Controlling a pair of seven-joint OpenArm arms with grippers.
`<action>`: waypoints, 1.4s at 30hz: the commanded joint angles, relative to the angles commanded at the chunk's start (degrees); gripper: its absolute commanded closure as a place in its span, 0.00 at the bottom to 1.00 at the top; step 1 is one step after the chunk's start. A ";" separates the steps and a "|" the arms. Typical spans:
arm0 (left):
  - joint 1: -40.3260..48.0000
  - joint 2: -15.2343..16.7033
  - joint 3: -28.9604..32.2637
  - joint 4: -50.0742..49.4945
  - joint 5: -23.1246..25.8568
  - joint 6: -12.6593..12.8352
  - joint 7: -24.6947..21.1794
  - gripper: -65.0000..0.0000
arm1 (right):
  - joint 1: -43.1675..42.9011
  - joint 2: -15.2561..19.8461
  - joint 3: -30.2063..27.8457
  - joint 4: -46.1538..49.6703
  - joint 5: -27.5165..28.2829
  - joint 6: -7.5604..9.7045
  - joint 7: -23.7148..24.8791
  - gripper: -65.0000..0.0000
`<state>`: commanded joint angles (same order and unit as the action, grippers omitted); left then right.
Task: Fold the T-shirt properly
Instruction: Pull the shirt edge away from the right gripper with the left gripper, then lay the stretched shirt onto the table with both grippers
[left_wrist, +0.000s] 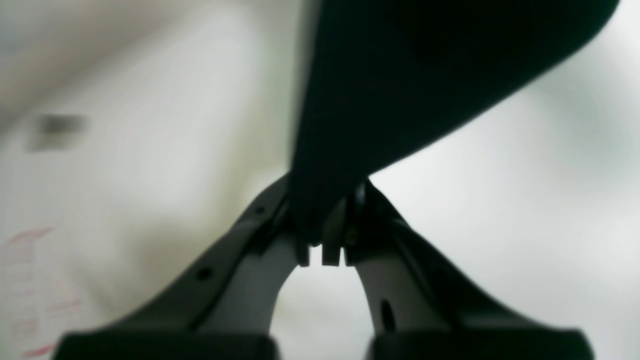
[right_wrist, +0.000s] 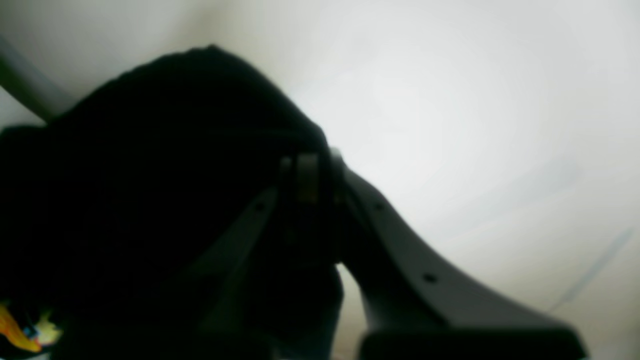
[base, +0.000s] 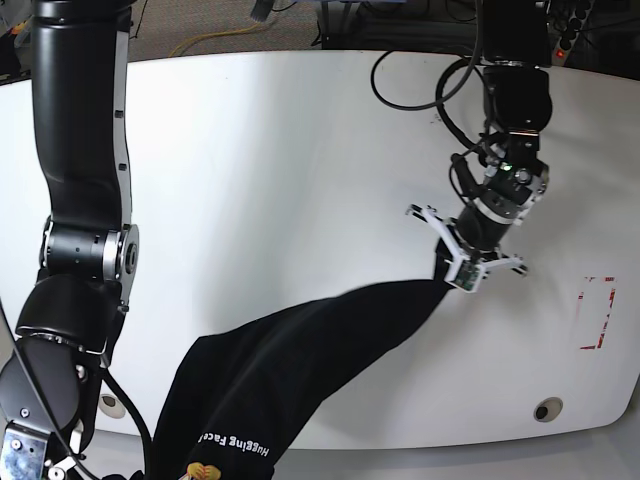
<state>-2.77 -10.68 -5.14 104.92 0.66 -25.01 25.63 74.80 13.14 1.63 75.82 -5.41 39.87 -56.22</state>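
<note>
The left tool is clamped on a corner of the T-shirt, and the right tool is closed on dark cloth low at the desk's near edge — so the black cloth hangs stretched between them, running from about 3 o'clock down to 7 o'clock. The likely trouble is slip: the left pinch looks thin, and a hard pull apart could tug the corner free. The bulk also drapes off the front edge at 6 o'clock and may drag. Open white desk lies from 10 to 1 o'clock; a red marking sits at 4 o'clock.
</note>
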 joint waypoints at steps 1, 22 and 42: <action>-0.09 -0.26 -2.29 1.05 0.00 -1.41 0.97 1.00 | 0.00 0.00 1.32 -1.67 0.00 0.00 0.53 1.00; -2.81 -2.20 -15.74 4.84 0.35 -12.84 13.71 1.00 | -15.24 0.79 21.01 1.58 6.77 0.13 -7.21 1.00; 11.69 -2.11 -19.78 4.84 0.09 -12.92 13.36 1.00 | -60.16 -2.99 25.41 33.32 19.78 0.13 -9.49 1.00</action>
<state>8.92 -12.79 -24.92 109.76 0.75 -37.93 38.99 14.64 10.15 27.03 109.14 14.37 40.00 -65.71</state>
